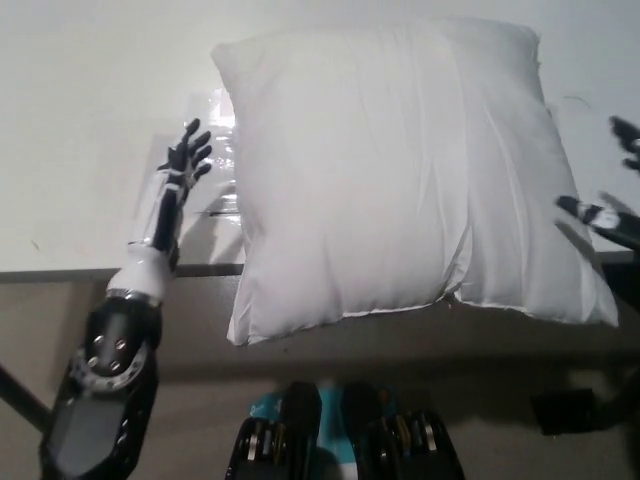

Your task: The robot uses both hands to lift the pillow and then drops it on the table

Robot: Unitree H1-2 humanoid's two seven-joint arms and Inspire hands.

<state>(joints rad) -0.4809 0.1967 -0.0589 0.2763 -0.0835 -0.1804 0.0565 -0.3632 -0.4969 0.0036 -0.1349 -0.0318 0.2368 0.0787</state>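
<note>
One white pillow lies flat on the white table, its near edge and both lower corners overhanging the table's front edge. No brand mark, tag or printed writing can be read on its cover, which shows only soft vertical creases and a seam line along the lower edge. The left hand stands to the left of the pillow, clear of it, fingers spread apart and holding nothing; its forearm rises from below the table edge. Beneath and beside that hand lies a clear plastic sheet on the table, partly tucked under the pillow's left side; any print on it is too faint to read. The right hand is cut off at the picture's right edge, just beside the pillow's right side, fingers apart and grasping nothing.
</note>
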